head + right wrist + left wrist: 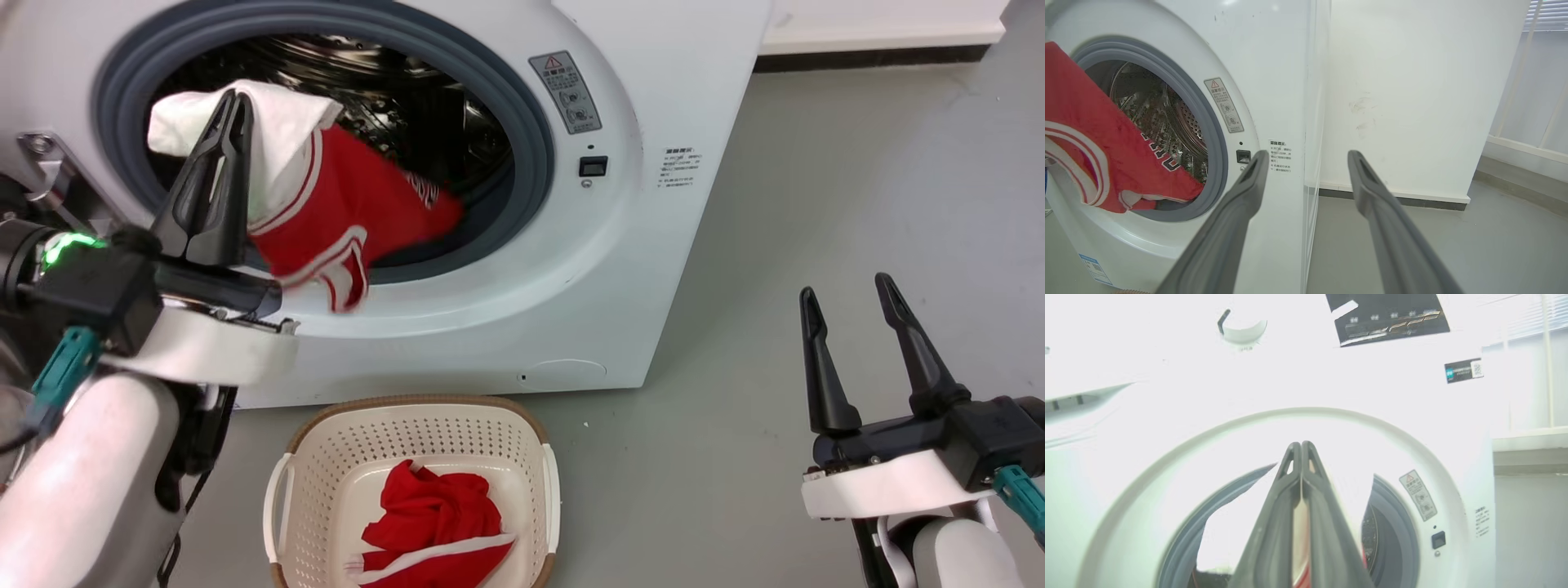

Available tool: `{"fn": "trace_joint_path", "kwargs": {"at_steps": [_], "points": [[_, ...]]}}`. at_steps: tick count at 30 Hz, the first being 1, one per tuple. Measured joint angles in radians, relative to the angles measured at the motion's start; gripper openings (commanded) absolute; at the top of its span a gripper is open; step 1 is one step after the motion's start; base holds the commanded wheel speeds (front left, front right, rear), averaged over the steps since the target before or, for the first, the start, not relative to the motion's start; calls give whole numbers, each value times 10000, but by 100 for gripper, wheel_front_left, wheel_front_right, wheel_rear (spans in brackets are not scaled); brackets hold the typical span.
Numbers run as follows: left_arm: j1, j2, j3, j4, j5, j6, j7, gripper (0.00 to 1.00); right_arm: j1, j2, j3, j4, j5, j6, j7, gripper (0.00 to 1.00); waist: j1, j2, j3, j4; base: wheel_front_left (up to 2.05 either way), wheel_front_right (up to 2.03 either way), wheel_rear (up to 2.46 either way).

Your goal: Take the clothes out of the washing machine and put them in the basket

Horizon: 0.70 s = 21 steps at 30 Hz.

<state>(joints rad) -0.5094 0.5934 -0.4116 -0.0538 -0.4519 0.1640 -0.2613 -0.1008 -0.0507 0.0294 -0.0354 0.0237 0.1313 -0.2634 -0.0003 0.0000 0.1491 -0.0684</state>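
The white washing machine (653, 204) stands with its grey-rimmed porthole (535, 155) uncovered. A red garment with white stripes and a white panel (343, 204) hangs out over the porthole's lower rim, with my left gripper (233, 102) shut on its white part. In the left wrist view my left gripper (1301, 446) has its fingers pressed together with a sliver of red low between them. Another red garment (433, 510) lies in the cream basket (326, 457) on the floor below the machine. My right gripper (845, 290) stands open and apart at the lower right, holding nothing; the right wrist view shows its spread fingers (1249, 192) beside the hanging garment (1094, 134).
Grey floor (857, 163) stretches to the right of the machine up to a white wall with a dark skirting (865, 57). The perforated steel drum (1163, 122) is visible behind the garment. A warning sticker (565, 91) and a small black latch (593, 166) sit right of the porthole.
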Motion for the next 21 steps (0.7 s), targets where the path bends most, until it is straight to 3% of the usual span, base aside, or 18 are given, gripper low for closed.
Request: {"fn": "trace_joint_path", "kwargs": {"at_steps": [6, 11, 17, 21], "points": [[625, 522, 495, -2203, 107, 690, 247, 0, 41, 0, -148, 31, -2, 0, 2, 100, 0, 0, -266, 226, 0, 0, 0], [926, 903, 669, -3271, -52, 853, 903, 0, 56, 0, -190, 21, -36, 0, 0, 100, 0, 0, -335, 434, 0, 0, 0], [1622, 1089, 213, -3122, -443, 717, 1737, 0, 64, 0, -113, 6, -44, 0, 2, 100, 1, 0, -222, 520, 0, 0, 0], [2122, 878, -151, -2483, -823, 627, 2019, 0, 36, -2, -92, -36, -52, 0, 2, 100, 2, 0, -8, 506, 0, 0, 0]]}}
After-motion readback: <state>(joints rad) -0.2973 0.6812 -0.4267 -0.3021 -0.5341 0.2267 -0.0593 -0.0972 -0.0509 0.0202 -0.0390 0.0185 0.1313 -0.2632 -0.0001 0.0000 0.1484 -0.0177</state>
